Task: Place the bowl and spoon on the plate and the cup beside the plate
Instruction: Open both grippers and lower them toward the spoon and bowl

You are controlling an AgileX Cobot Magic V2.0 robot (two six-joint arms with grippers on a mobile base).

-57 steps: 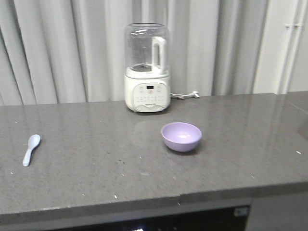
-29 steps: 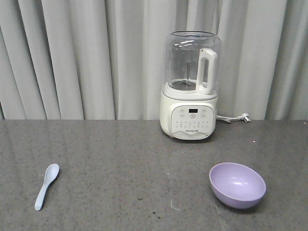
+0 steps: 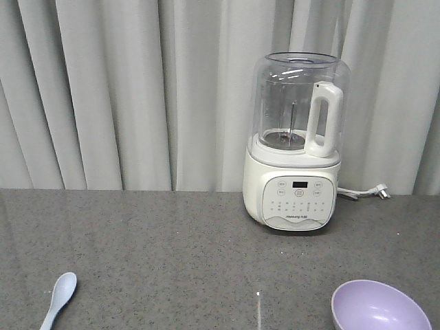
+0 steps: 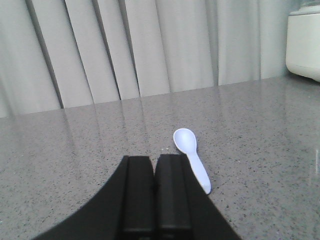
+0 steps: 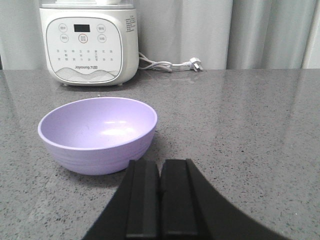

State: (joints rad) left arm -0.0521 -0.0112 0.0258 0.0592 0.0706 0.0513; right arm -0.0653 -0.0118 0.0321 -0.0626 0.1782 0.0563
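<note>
The pale blue-white spoon lies on the grey counter, scoop pointing away. My left gripper hovers just left of its handle, shut and holding nothing. The lavender bowl sits upright and empty on the counter. In the right wrist view my right gripper is shut, with nothing in it, just in front of the bowl's near right side. The plate and the cup are out of view.
A white blender with a clear jug stands at the back by the grey curtain. Its cord and plug lie on the grey counter to its right.
The front view has moved closer to the counter: the blender looks larger, and the spoon and bowl have slid toward the bottom edge. Neither object has shifted on the counter.
</note>
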